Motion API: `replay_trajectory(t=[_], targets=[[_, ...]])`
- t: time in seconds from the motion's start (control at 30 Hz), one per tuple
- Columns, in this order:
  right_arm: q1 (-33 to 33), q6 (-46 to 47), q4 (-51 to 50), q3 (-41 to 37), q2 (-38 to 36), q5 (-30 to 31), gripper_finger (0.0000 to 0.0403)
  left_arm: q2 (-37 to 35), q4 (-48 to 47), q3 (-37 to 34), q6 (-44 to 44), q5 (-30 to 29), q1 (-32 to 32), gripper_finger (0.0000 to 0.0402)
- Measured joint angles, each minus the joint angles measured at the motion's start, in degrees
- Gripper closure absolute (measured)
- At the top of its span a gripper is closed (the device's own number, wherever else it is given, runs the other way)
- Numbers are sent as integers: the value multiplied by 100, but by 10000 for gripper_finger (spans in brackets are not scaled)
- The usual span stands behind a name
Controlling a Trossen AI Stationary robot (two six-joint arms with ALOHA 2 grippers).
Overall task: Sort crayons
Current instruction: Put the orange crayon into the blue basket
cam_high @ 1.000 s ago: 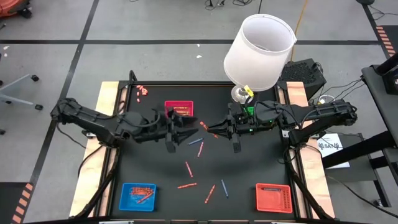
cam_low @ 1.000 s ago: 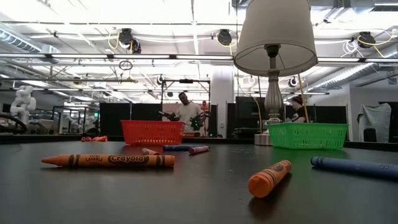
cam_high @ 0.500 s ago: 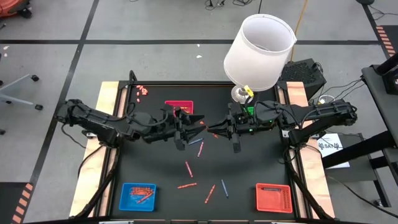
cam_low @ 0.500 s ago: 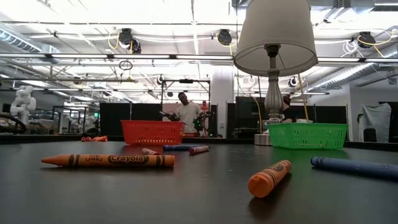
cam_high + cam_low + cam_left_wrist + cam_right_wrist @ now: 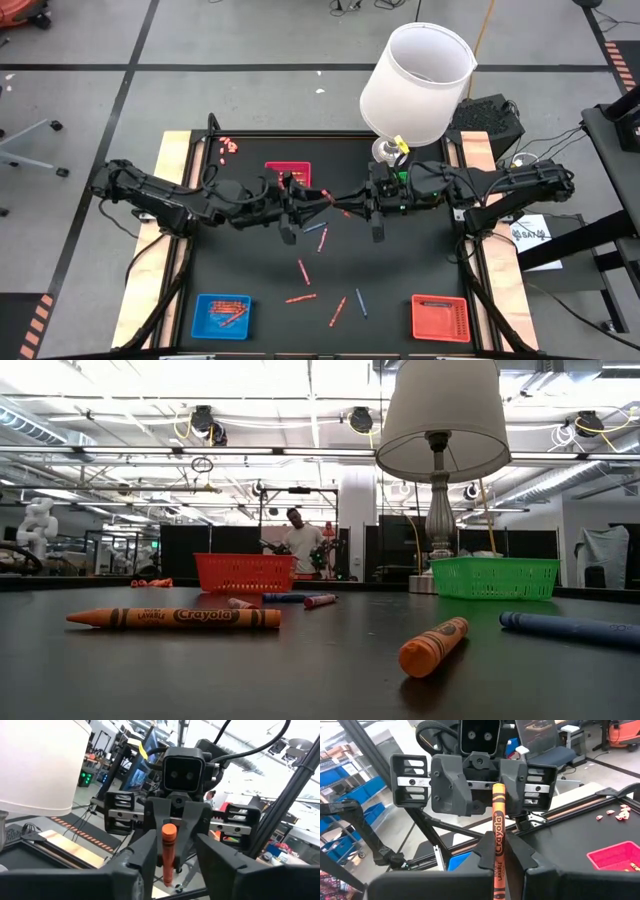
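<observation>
Meeting above the middle of the black table (image 5: 400,270), the two tools face each other tip to tip. The right tool (image 5: 498,851) is pressed together on an orange crayon (image 5: 497,837) whose far end reaches between the fingers of the left tool (image 5: 169,851), which stand slightly apart on either side of it; contact there cannot be told.

Loose crayons (image 5: 302,271) lie scattered on the matte dark surface below the arms, with a few small reddish pieces by the far left corner. A blue tray (image 5: 222,314) sits at the near left holding several crayons, a red tray (image 5: 440,317) at the near right, a dark pink tray (image 5: 288,172) toward the far edge, and a green tray (image 5: 494,577) beside the base of a white-shaded lamp (image 5: 418,82).

Pale wooden strips run along both sides of the table. Beyond it the room is a bright workshop with a grey floor marked by dark lines, overhead pipes and lights, and a person (image 5: 301,541) standing far back.
</observation>
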Motion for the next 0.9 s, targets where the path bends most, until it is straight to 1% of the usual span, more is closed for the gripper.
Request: replay_trajectory(t=[0.13,0.33,0.47,0.6,0.9], targets=[[0,0,0,0,0,0,400,0,1,-1,0,20,0,289],[0,-2,9,0,0,-18,396,0,-1,-1,-155,280,64,333],[0,-2,39,0,25,-15,395,0,-1,-1,-299,412,153,353],[0,0,67,0,36,-15,395,0,1,-1,-310,575,195,359],[1,-20,83,0,50,-17,394,0,-20,-1,-308,591,190,359]])
